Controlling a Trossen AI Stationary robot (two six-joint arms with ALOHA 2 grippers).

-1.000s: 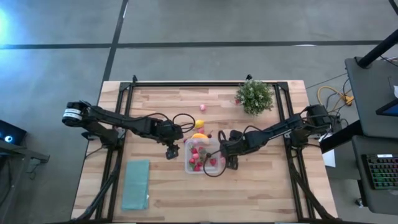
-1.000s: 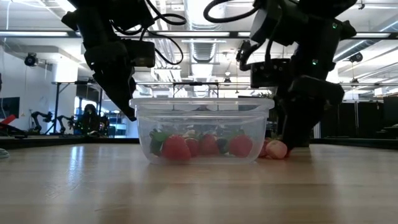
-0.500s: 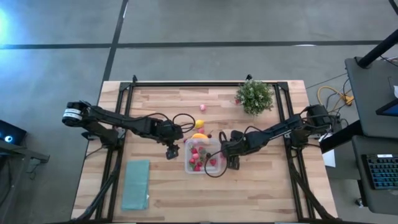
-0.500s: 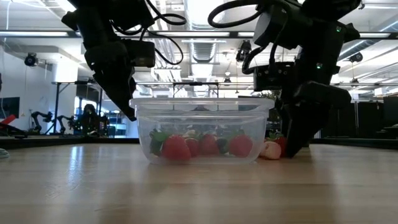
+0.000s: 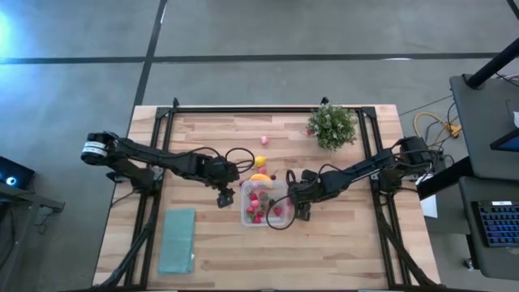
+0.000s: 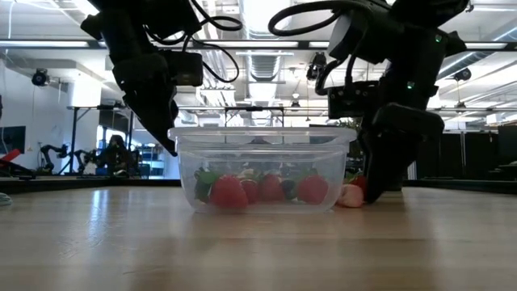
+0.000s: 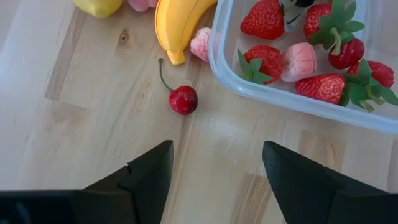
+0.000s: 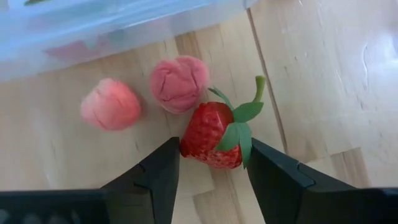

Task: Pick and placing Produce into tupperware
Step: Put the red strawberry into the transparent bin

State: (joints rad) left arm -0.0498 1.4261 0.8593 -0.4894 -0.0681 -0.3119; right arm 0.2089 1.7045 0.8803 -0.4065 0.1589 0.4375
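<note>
I'm closing the right pincer [image 8: 208, 165] on a strawberry [image 8: 214, 137] beside the box [image 5: 263, 203], meaning to box it; left pincer [image 7: 214, 165] is waiting apart.

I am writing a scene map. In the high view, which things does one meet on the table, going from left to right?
Teal rectangle → left gripper → tupperware → right gripper → plant.
</note>
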